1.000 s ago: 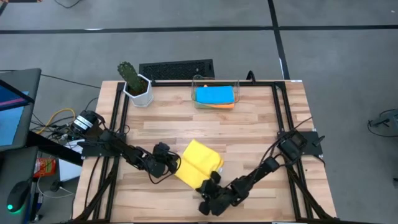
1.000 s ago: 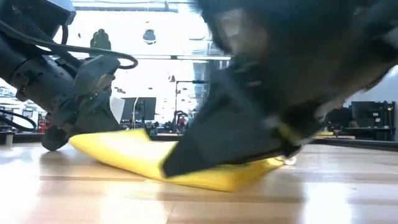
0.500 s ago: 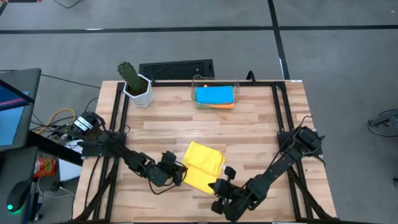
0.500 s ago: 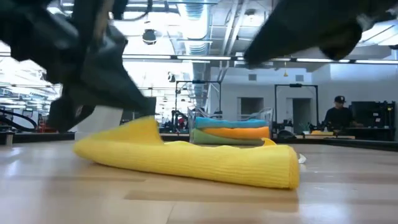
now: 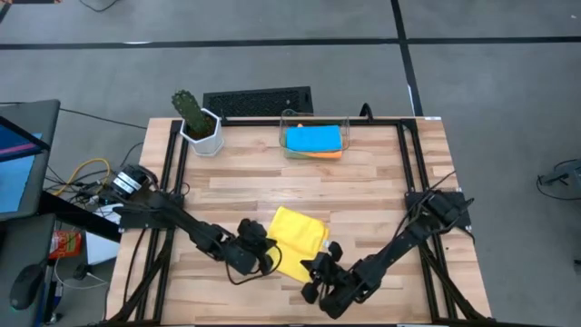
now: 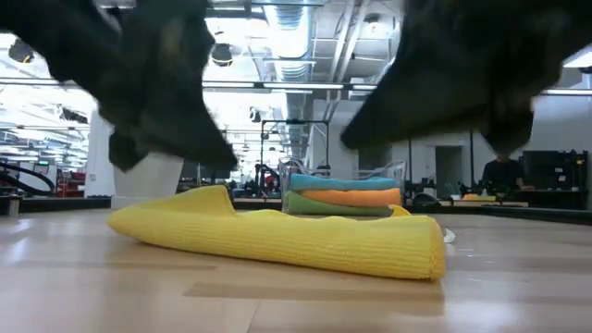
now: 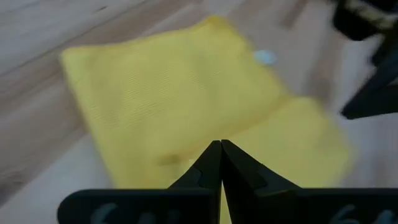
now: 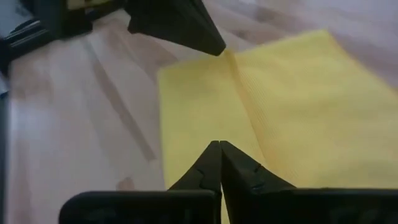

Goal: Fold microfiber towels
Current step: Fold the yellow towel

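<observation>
Left gripper (image 5: 263, 262) closed beside yellow towel (image 5: 298, 238), no readable labels

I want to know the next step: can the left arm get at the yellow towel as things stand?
Probably yes. The left gripper, shut, sits right at the edge of the yellow towel, and nothing lies between them. The right gripper, also shut, is close by at another edge.

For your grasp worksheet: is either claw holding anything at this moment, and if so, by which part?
Nothing is held. Both the left claw and right claw are shut and empty above the folded yellow towel.
</observation>
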